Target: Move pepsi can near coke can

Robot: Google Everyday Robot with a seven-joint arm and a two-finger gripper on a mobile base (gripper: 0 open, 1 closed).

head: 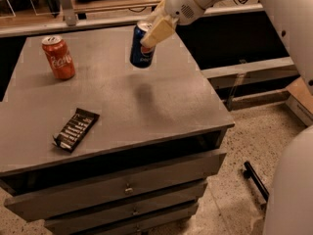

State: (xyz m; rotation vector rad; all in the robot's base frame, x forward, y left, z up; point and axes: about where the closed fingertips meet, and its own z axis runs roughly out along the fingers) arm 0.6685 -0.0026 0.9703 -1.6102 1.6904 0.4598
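Observation:
The pepsi can [141, 49] is dark blue with a silver top and hangs tilted in the air above the grey cabinet top [122, 106], its shadow on the surface below. My gripper [155, 29] is shut on its upper part, with a cream finger [157, 32] across the can's right side. The coke can [58, 58] is red with white script and stands upright at the back left of the cabinet top, well to the left of the lifted pepsi can.
A dark snack bar wrapper [76, 129] lies near the front left of the cabinet top. The cabinet has drawers [127, 187] below. A counter edge [98, 21] runs behind. My white arm and body fill the right side.

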